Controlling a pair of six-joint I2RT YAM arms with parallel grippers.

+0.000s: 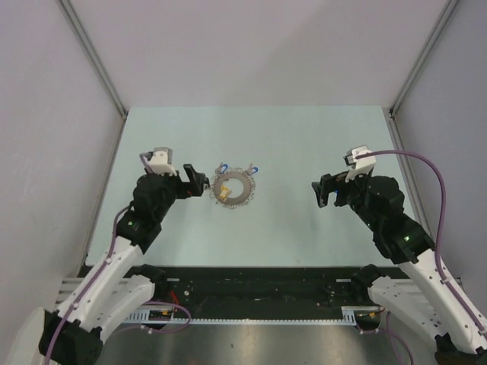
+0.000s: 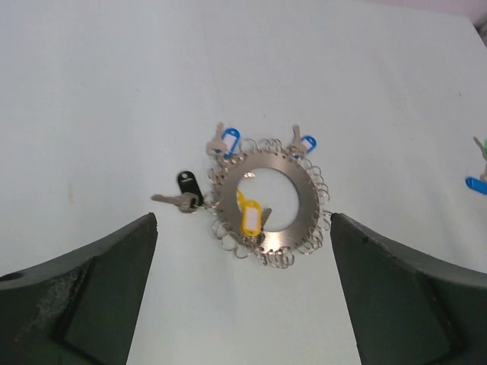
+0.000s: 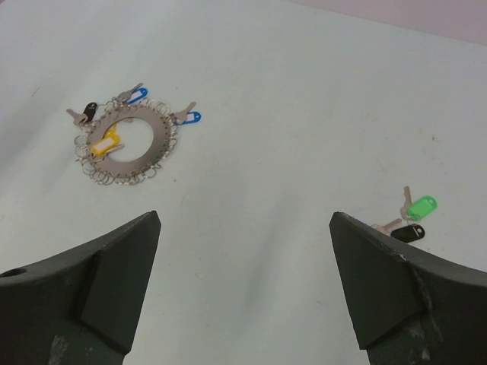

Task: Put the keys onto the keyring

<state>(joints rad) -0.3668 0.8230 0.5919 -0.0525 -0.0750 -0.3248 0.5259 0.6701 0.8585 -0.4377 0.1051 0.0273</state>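
While the overhead view shows the wide, dull-grey metal doughnut of a keyring (image 1: 245,188) lying flat on the pale desk (image 1: 304,137), just beside the left pincer (image 1: 199,182) at its 3 o'clock, the right pincer (image 1: 319,194) stands well apart on the ring's far side. Any loose keys near it are hidden under that arm.

From the left wrist, the jaws gape wide and empty, with the keyring dead ahead at 12 o'clock. A small silver key with a yellow plastic cap (image 2: 250,217) lies across the ring's hole. A black-capped key (image 2: 186,182) sits at the ring's 9 o'clock and two blue-capped keys (image 2: 230,141) at 11 and 1. Whether each is truly threaded on is too fine to tell. Coloured scraps (image 2: 478,182) at the right edge are cut off.

From the right wrist, the jaws are equally wide and empty, and the keyring lies off at 10 o'clock. A green-capped key (image 3: 420,207), its blade running 12 to 6, and a second black-capped key (image 3: 409,233) lie loose at 2 o'clock, close to the right finger. The right arm is plainly nearer, so fetching them looks like its job.
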